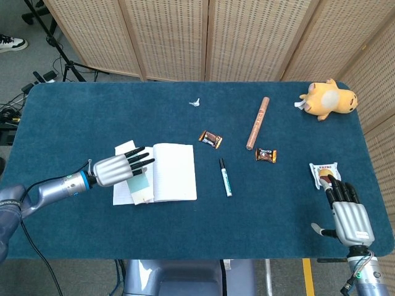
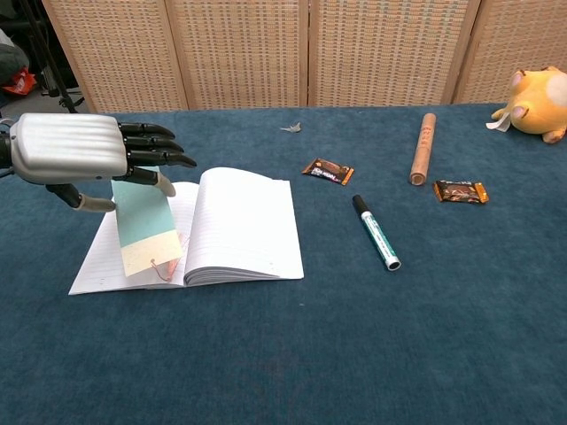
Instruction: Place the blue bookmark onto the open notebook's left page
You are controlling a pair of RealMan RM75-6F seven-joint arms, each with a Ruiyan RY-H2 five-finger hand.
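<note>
Chest view showed the left hand (image 2: 75,150) pinching the blue bookmark (image 2: 146,221) over the open notebook (image 2: 221,226)'s left page; lowering flat before release would have suited.

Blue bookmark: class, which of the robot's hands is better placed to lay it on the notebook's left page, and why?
The left hand. It already holds the blue bookmark over the notebook's left page. The right hand hovers above the table's right edge, holding nothing.
</note>
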